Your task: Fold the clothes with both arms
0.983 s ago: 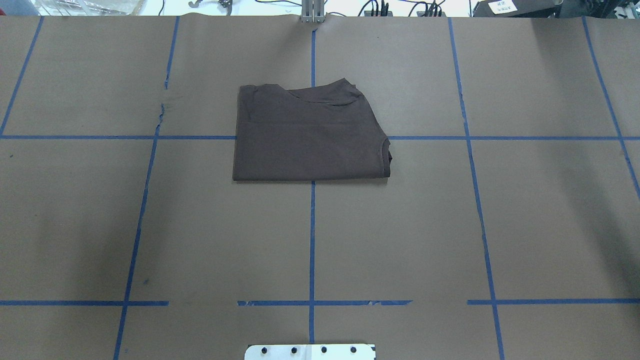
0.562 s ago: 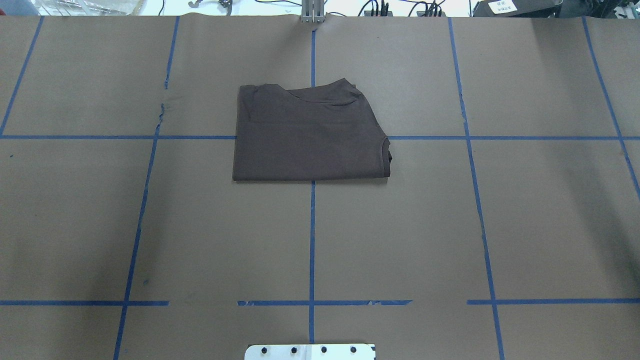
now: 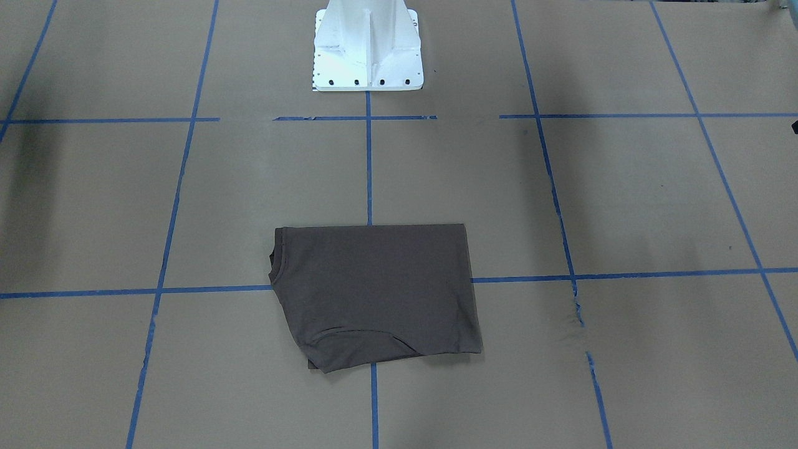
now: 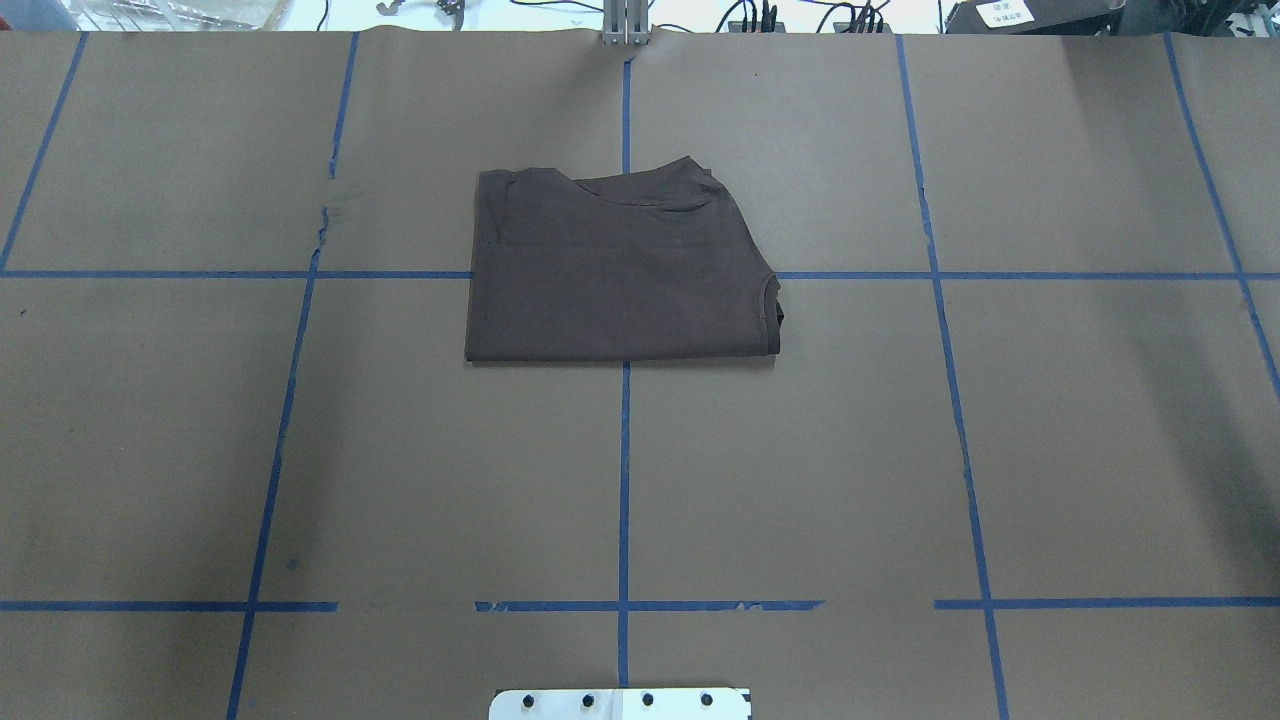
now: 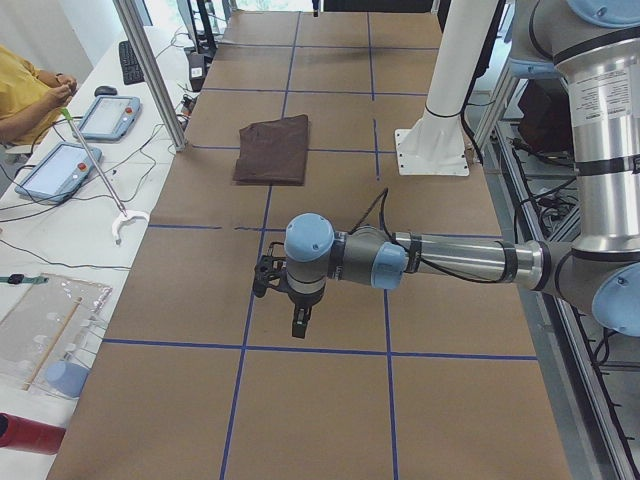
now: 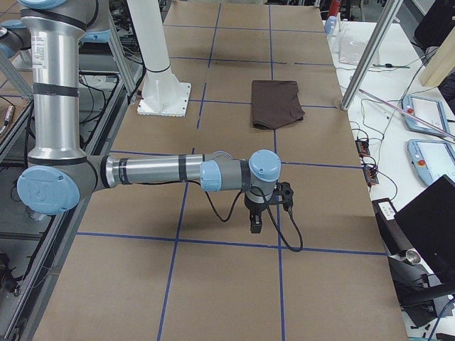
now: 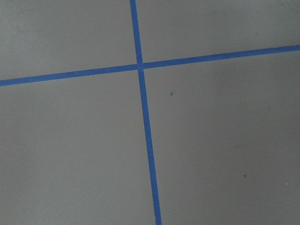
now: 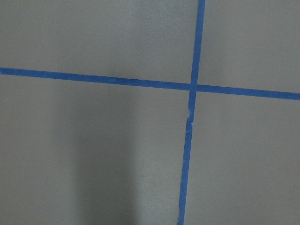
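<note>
The dark brown T-shirt point(image 4: 620, 275) lies folded into a compact rectangle, flat on the brown paper at mid-table; its collar faces the far edge. It also shows in the front view point(image 3: 374, 293) and in both side views point(image 5: 273, 150) point(image 6: 275, 103). My left gripper point(image 5: 300, 322) hangs pointing down over bare paper, far from the shirt, and I cannot tell if it is open or shut. My right gripper point(image 6: 256, 224) hangs the same way at the other end, and I cannot tell its state either. Both wrist views show only paper and blue tape.
The white pedestal base point(image 3: 368, 50) stands at the robot's edge. Blue tape lines point(image 4: 624, 480) grid the paper. A metal post point(image 5: 150, 70) stands at the far edge. Side benches hold tablets point(image 5: 50, 170) and cables, with an operator point(image 5: 25, 90) seated there.
</note>
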Tool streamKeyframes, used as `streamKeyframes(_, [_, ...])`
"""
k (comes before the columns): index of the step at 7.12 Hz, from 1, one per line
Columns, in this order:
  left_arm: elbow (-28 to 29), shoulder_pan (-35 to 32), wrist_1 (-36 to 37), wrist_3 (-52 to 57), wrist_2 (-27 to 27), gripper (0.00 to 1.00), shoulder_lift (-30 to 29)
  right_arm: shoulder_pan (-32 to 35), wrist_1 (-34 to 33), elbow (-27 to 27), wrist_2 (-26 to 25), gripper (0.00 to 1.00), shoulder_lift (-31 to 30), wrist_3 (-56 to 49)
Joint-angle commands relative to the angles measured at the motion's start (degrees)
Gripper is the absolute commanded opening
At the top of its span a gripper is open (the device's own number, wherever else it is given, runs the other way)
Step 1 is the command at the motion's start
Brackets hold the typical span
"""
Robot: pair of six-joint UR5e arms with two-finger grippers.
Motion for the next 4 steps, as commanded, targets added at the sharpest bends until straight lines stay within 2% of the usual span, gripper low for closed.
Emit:
streamKeyframes(1, [-0.79,0.03,-0.08,0.18,0.13,1.0,-1.19,0.54,-0.04,0.5,0.2,1.0,0.71,-0.08])
streamKeyframes(4, [-5.35,-0.06,0.18,0.36,0.04,1.0,-2.43,1.16,-0.04,-0.2,-0.32,1.0,1.24,0.8])
